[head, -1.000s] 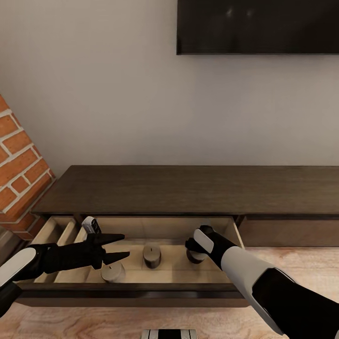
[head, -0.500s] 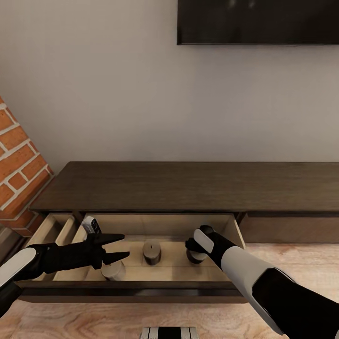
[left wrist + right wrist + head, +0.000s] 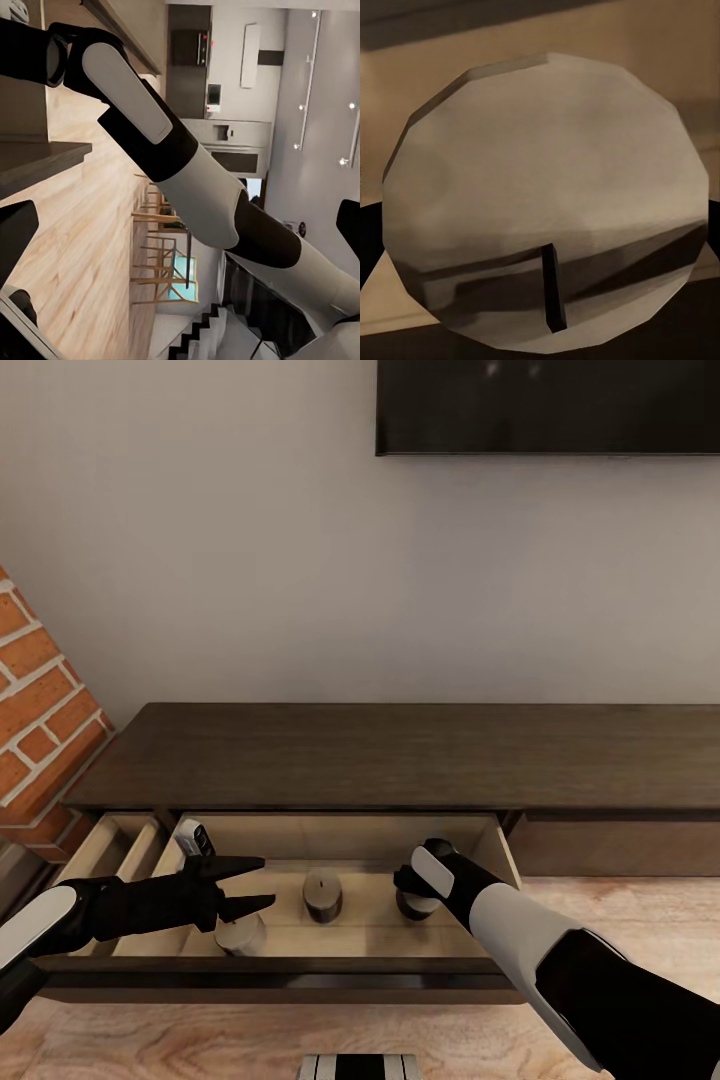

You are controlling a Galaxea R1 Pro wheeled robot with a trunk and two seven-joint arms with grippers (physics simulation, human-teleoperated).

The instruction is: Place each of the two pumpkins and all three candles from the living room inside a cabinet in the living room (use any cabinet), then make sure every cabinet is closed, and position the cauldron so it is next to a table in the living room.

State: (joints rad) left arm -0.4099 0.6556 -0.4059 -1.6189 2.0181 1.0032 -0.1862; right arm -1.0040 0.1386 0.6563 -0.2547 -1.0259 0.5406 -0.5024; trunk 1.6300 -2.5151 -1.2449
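The dark-brown cabinet (image 3: pixel 400 755) has one drawer (image 3: pixel 300 838) pulled out, with three short candles standing on its floor. My left gripper (image 3: pixel 265 882) hovers open just above the left candle (image 3: pixel 240 938). The middle candle (image 3: pixel 323 895) stands free. My right gripper (image 3: pixel 412 892) reaches down at the right candle (image 3: pixel 410 908), which my wrist partly hides. In the right wrist view this candle (image 3: pixel 547 195) sits very close with its wick up, and the dark fingers (image 3: pixel 369 255) stand wide at either side, open. Pumpkins, cauldron and table are out of view.
A dark screen (image 3: pixel 548 405) hangs on the grey wall above the cabinet. A brick wall (image 3: pixel 35 710) stands at the left. A second, shut drawer front (image 3: pixel 610 850) lies to the right. Wooden floor (image 3: pixel 250 1045) runs in front.
The head camera tilted slightly, so the picture shifted. Both arms and the three candles stay where they were.
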